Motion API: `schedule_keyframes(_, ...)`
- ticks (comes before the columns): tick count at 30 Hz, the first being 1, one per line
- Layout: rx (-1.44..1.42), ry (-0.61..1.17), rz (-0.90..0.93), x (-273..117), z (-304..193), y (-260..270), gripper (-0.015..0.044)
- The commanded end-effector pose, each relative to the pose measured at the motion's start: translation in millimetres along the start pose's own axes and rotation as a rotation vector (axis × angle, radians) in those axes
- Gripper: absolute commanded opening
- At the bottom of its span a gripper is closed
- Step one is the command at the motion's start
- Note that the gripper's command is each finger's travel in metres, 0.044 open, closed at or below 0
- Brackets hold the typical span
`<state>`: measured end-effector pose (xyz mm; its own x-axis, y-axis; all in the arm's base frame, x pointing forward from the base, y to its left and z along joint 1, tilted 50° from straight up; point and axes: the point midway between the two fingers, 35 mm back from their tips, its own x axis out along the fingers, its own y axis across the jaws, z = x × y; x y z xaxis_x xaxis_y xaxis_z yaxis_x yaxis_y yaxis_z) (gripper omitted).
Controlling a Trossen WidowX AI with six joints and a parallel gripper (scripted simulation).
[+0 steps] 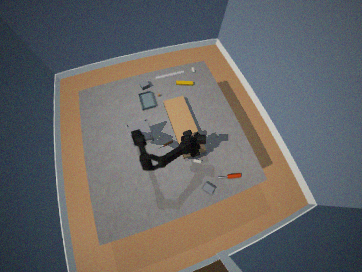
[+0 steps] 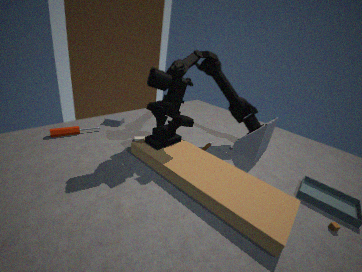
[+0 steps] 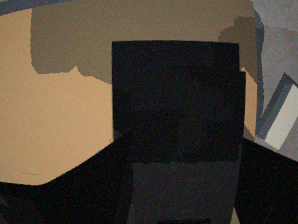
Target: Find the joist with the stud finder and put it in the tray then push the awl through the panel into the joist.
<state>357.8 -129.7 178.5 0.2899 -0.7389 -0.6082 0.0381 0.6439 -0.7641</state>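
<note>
The black metal claw (image 1: 192, 145) (image 2: 167, 131) gripped the blocky black stud finder (image 2: 163, 140) (image 3: 177, 100) base-down at one end of the long tan wooden floor panel (image 1: 180, 117) (image 2: 225, 192) (image 3: 55, 115), presumably so its flat underside could sense the hidden joist from there

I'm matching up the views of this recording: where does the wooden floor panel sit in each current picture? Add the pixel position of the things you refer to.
Top: the floor panel (image 1: 179, 114) (image 2: 225, 187) (image 3: 55, 120) lies about mid-picture, partly under the arm.
Exterior: lower centre, running toward the lower right.
Wrist: left and upper part, behind the dark gripper.
Shared landmark: the panel's pale tan surface.
</note>
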Motion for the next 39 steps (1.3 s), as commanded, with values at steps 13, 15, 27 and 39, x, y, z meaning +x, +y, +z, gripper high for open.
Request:
schedule_keyframes(13, -0.002, -0.002, 0.006, 0.3, -0.2, 26.3, 0.0)
schedule_keyframes(15, -0.002, -0.002, 0.006, 0.3, -0.2, 29.3, 0.0)
schedule_keyframes(27, -0.002, -0.002, 0.007, 0.3, -0.3, 46.9, 0.0)
schedule_keyframes(39, -0.002, -0.001, 0.008, 0.3, -0.4, 64.5, 0.0)
